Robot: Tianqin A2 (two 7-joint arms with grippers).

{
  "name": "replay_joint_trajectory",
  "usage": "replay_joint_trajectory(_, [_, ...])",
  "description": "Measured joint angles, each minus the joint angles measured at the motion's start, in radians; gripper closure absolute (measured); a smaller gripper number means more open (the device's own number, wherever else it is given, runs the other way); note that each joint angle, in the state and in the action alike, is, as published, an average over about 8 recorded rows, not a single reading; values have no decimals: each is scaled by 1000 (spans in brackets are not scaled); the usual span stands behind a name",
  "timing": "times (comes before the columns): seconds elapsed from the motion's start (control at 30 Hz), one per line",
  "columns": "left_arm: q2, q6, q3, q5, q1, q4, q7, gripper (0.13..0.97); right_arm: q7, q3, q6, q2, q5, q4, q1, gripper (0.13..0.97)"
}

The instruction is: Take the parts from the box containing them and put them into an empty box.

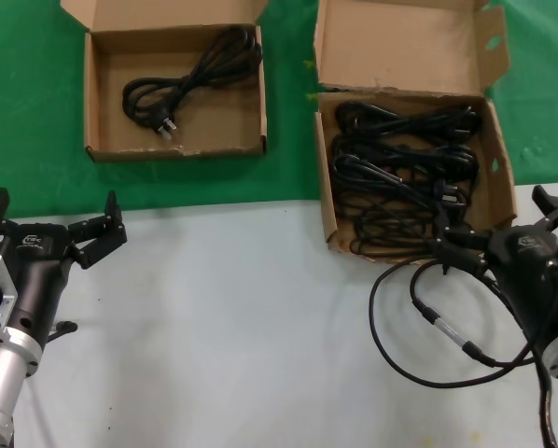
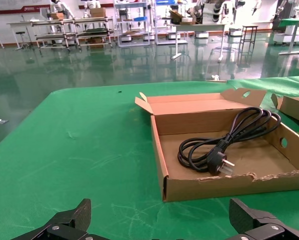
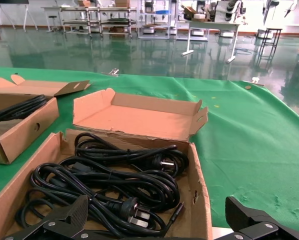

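Note:
The larger, deeper box (image 1: 327,201) stands at the right with its tall lid flap (image 1: 400,47) raised, and several coiled black power cords (image 1: 405,163) lie in it. My right gripper (image 1: 492,222) is open at that box's near right corner; in the right wrist view it (image 3: 157,204) hovers over the cords (image 3: 114,180) and a plug with metal pins (image 3: 134,210). The smaller shallow box (image 1: 176,149) at the left holds one coiled cord (image 1: 190,79). My left gripper (image 1: 53,210) is open over the table's near left, short of that box (image 2: 229,187) and its cord (image 2: 224,145).
The boxes sit on a green cloth (image 1: 27,93); nearer me is a grey table top (image 1: 242,308). The robot's thicker black cable with a silver connector (image 1: 438,322) loops on the table beside my right arm. The smaller box (image 3: 19,130) shows beside the larger one.

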Motion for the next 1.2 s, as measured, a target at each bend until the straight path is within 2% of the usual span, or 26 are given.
replay_joint_trajectory(1.2, [0, 0, 0, 0, 0, 0, 0, 132, 0, 0, 0, 0, 0, 0, 0, 129])
